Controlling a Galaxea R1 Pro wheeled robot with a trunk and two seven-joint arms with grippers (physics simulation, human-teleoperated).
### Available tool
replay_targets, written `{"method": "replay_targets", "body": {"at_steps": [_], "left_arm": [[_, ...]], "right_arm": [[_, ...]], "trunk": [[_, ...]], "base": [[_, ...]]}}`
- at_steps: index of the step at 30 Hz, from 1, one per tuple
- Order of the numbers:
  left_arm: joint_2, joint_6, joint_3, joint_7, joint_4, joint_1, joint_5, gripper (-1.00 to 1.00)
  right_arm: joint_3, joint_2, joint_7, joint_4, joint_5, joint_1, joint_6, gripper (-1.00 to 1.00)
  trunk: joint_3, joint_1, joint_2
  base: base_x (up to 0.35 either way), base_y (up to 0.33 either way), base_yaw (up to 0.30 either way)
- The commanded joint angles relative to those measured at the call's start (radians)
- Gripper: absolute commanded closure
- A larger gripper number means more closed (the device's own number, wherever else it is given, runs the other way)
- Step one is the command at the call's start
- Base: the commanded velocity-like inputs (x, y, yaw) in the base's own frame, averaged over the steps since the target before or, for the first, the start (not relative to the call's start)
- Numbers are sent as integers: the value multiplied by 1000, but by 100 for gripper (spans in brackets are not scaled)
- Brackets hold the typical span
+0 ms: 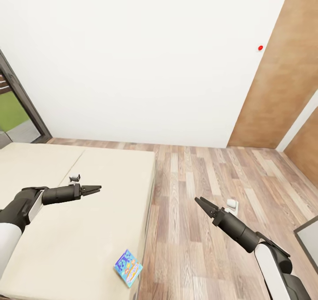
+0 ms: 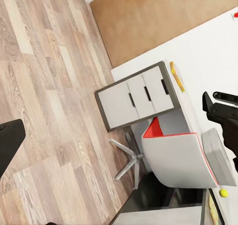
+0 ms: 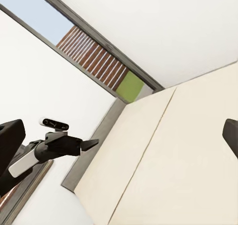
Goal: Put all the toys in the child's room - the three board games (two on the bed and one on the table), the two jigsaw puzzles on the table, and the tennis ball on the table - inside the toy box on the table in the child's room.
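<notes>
1. The left tool (image 1: 96, 188) hovers over the beige bed (image 1: 53, 229), its jaws wide open and holding nothing.
2. A narrow blue board game (image 1: 128, 267) lies flat near the bed's right edge.
3. The right tool (image 1: 199, 200) hangs over the wood floor (image 1: 207, 172), jaws slightly parted and empty.
4. In the left wrist view, the tennis ball (image 2: 224, 192) sits on the white table (image 2: 198, 71).

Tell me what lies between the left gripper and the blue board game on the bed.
Nothing: in the head view, only bare beige mattress separates the left gripper from the blue board game near the bed's edge.
</notes>
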Motion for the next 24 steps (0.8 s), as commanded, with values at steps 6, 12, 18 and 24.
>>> {"method": "replay_targets", "body": {"at_steps": [6,12,18,24], "left_arm": [[0,10,0,-3,0,-1,1,-100],[0,10,-1,-3,0,0,1,-100],[0,10,0,-3,0,0,1,-100],[-1,10,-1,-3,0,0,1,-100]], "right_arm": [[-1,0,0,0,-7,-1,8,-100],[-1,0,1,0,-6,-1,8,-100],[-1,0,1,0,-6,-1,8,-100],[-1,0,2,0,-7,-1,8,-100]], "trunk": [[8,1,-2],[18,1,-2],[28,1,-2],[38,1,-2]], "base": [[0,0,0],[0,0,0],[0,0,0],[0,0,0]]}}
